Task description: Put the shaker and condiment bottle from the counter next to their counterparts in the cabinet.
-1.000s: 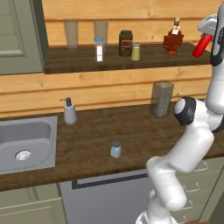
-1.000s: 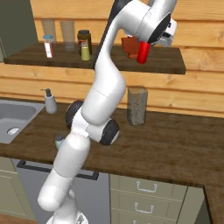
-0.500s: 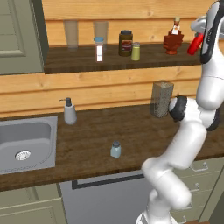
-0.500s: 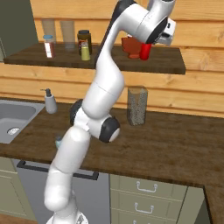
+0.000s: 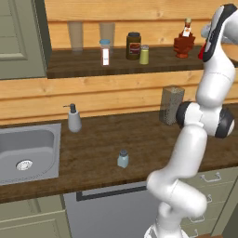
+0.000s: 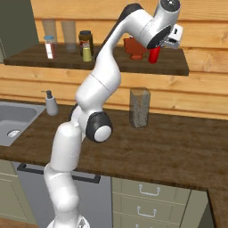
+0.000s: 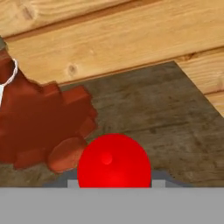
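Right base view: the gripper [image 6: 156,48] clasps the red condiment bottle [image 6: 154,54] upright over the cabinet [image 6: 173,67] floor, just beside the brown sauce bottle [image 6: 134,47]. The blue-grey shaker [image 5: 122,159] stands on the counter [image 5: 93,148].

Condiment bottle [image 6: 154,54]: held between the jaws above the cabinet [image 6: 178,69] floor, just right of the sauce bottle [image 6: 135,48]. Olive shaker [image 6: 87,52] and jar [image 5: 133,45]: farther left of the jaws, same shelf. Shaker [image 5: 122,159]: far below the jaws, on the worktop [image 5: 139,139], right of the sink [image 5: 28,151].
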